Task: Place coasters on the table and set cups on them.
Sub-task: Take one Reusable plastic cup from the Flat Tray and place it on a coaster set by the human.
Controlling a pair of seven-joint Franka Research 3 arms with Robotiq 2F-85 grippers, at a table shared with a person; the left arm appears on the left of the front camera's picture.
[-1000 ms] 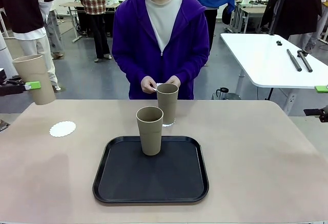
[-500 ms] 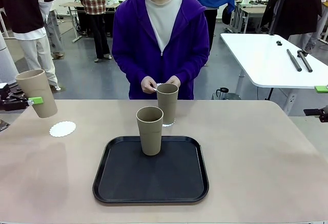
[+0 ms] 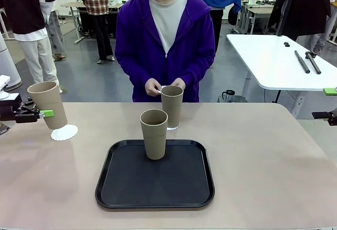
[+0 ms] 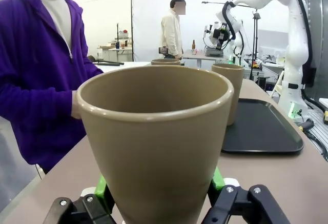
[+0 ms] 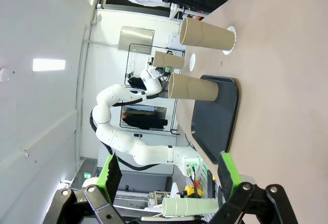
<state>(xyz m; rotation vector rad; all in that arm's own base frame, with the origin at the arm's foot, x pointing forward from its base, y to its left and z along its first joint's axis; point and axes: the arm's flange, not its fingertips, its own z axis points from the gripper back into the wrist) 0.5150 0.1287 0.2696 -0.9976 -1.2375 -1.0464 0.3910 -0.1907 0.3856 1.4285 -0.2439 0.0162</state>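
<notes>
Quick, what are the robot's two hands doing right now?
Left gripper: closed on a cup.
Right gripper: open, holding nothing.

Bright, even light comes from above, so the black tray (image 3: pixel 158 182) throws only a soft, faint shadow on the bench (image 3: pixel 263 161). The front view is sharp; in the left wrist view the near cup (image 4: pixel 154 152) looks swollen by the wide lens, and the background is slightly soft.

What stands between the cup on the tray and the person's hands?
In the front view, a second cup on a coaster, on the table just beyond the tray.
</notes>
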